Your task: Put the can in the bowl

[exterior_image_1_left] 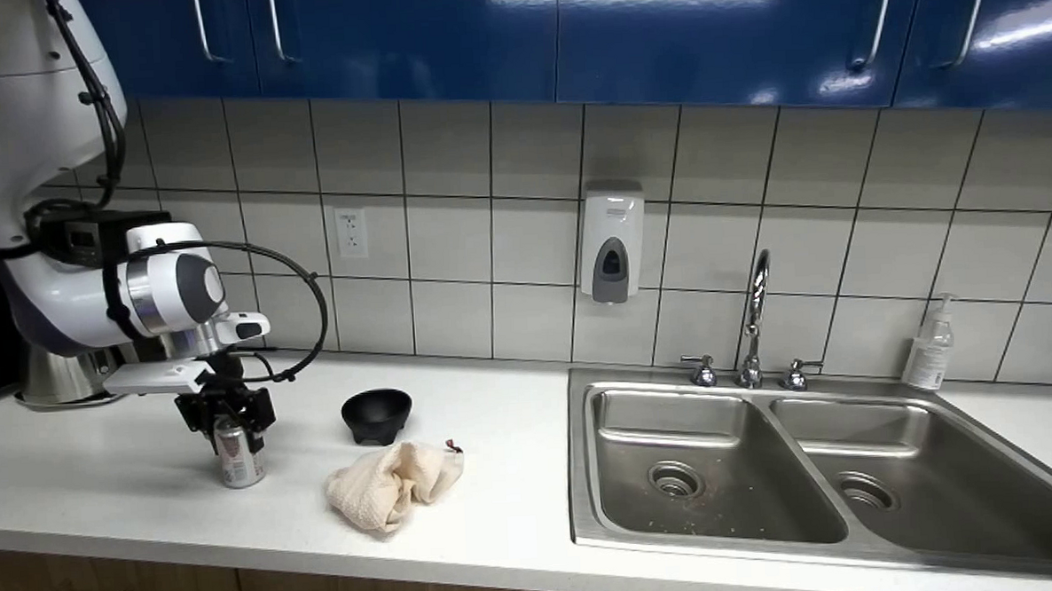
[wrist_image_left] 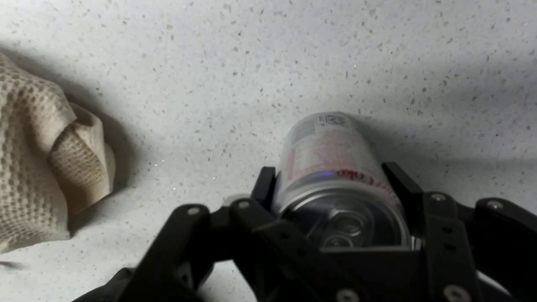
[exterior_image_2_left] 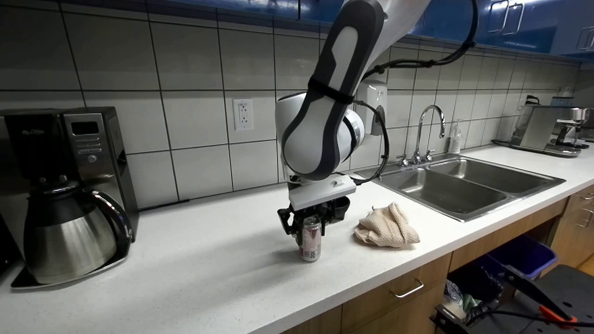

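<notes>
The white, grey-flecked desk (exterior_image_1_left: 504,412) runs along a tiled wall (exterior_image_1_left: 449,237), with blue cupboards (exterior_image_1_left: 408,34) overhead and wood-fronted drawers (exterior_image_2_left: 394,297) below. Set into it is the two-basin steel sink (exterior_image_1_left: 808,461), a faucet (exterior_image_1_left: 752,332) at its back, a pump bottle (exterior_image_1_left: 930,353) near its rear corner and a soap dispenser (exterior_image_1_left: 608,212) on the wall above its end. In an exterior view a steel machine (exterior_image_2_left: 543,125) stands past the sink, and a blue bin (exterior_image_2_left: 524,255) shows in the recess under it.

The can (exterior_image_2_left: 311,241) stands upright on the desk, well apart from the sink. The gripper (wrist_image_left: 334,184) hangs over it with its jaws drawn in, holding the can between them by its upper part. Nearer the sink than the can lie a crumpled beige cloth (exterior_image_1_left: 392,488) and, just beside that and closer to the wall, the black bowl (exterior_image_1_left: 377,424). A coffee maker (exterior_image_2_left: 90,132) stands farther from the sink than the can does.

A strip of white surface separates can and cloth from the desk's front edge. Wider stretches run from the cloth to the sink's rim, and from the can to the coffee maker.
</notes>
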{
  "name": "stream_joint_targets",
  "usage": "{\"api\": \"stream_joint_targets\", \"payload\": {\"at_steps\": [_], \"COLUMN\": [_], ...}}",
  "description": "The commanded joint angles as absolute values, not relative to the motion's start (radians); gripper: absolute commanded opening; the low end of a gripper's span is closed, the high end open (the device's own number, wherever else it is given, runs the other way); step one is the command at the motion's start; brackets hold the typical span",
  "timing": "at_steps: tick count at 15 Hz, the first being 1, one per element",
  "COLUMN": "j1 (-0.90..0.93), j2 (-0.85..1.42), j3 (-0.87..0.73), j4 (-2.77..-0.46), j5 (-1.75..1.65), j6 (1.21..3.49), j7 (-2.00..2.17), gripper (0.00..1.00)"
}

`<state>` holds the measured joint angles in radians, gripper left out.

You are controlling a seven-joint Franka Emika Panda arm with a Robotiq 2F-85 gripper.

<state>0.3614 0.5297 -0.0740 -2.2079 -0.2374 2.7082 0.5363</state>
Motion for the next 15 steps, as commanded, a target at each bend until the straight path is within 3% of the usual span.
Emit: {"api": "stream_joint_targets", "payload": {"at_steps": [1, 15], "j1": [0.320, 0.284], "j2": [0.468, 0.479], "j3": [-0.078, -0.177], "j4": [-2.205, -2.001], "j5": [-0.177, -0.187], "j6": [2.706, 2.490], "j7": [0.493, 0.567], "gripper": [0.41, 0.41]}}
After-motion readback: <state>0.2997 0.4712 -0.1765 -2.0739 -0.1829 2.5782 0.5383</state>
